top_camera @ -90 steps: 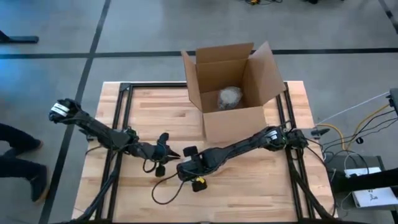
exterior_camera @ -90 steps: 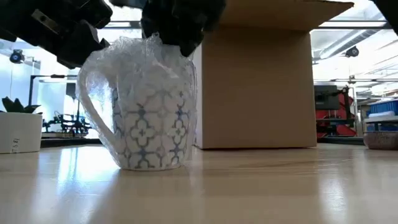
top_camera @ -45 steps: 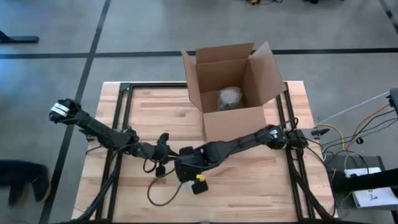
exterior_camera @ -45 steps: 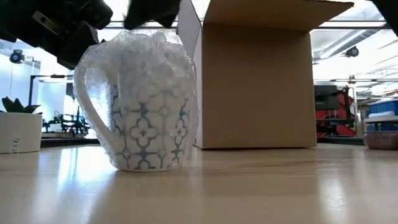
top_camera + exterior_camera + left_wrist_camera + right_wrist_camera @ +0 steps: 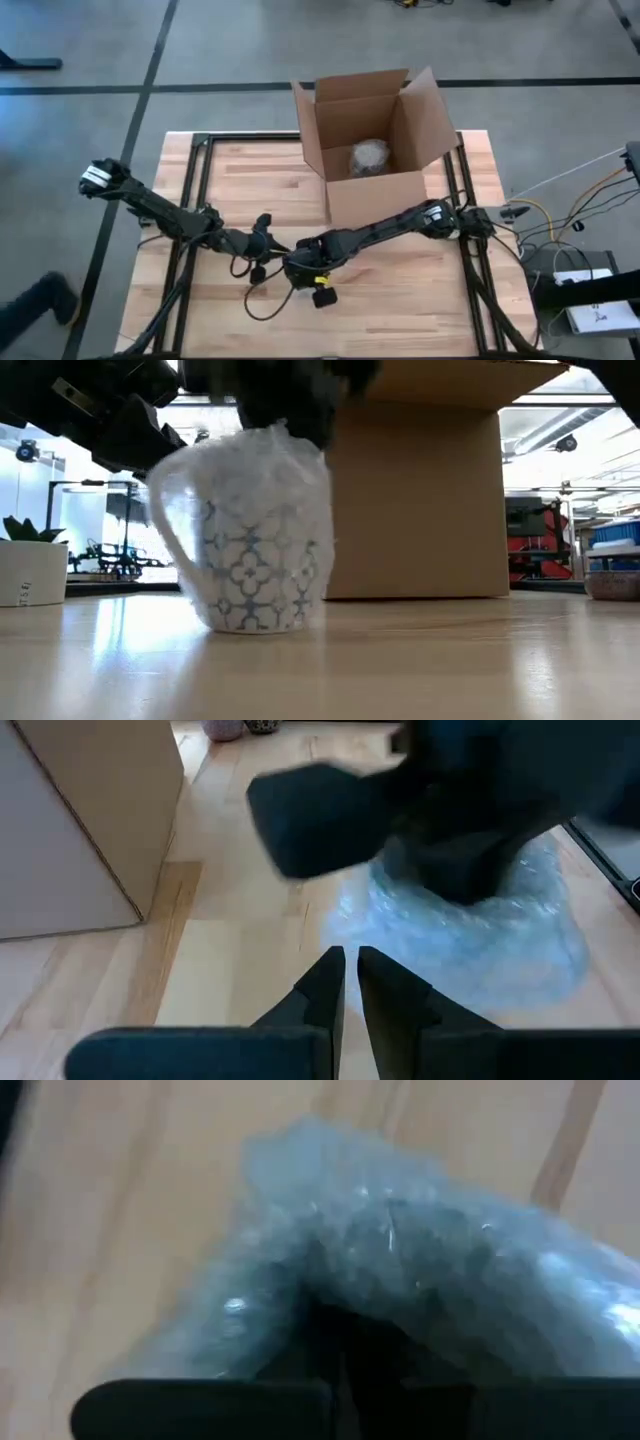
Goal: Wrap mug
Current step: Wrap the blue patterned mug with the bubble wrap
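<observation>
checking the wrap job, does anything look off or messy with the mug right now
The bubble wrap sits loosely over the mug, bunched at the top under the right tool and leaving the base bare. The mug stands upright on the table; nothing looks spilled or broken. The left tool is shut beside it.

Grey concrete floor, dark seams
</observation>
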### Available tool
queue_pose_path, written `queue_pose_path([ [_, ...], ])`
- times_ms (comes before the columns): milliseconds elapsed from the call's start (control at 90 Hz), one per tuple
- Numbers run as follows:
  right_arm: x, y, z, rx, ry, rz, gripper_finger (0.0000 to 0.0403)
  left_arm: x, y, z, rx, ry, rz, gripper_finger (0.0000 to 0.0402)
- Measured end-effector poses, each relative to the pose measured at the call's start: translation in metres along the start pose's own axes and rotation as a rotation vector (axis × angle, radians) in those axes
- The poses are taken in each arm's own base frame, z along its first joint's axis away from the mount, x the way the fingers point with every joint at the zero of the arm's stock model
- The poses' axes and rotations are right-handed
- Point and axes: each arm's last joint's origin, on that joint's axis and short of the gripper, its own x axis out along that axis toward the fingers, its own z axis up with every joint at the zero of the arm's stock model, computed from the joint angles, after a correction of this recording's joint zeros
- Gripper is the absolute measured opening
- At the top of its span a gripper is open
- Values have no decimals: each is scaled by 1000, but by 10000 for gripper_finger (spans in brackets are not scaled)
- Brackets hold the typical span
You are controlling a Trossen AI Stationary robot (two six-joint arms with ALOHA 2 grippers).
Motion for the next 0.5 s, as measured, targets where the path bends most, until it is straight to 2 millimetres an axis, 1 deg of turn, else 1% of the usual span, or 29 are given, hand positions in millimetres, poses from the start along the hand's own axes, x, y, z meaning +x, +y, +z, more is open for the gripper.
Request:
queue_pose_path([
  [144, -6, 0, -2, 7, 11, -10, 0, 0, 0, 0, 0, 0, 0, 20],
  [244, -16, 3, 0, 10, 12, -16, 0, 0, 0, 0, 4, 1, 0, 20],
  [378, -37, 8, 3, 4, 7, -16, 0, 0, 0, 0, 3, 1, 0, 20],
  [500, -55, 10, 2, 8, 36, -20, 0, 0, 0, 0, 3, 1, 0, 20],
])
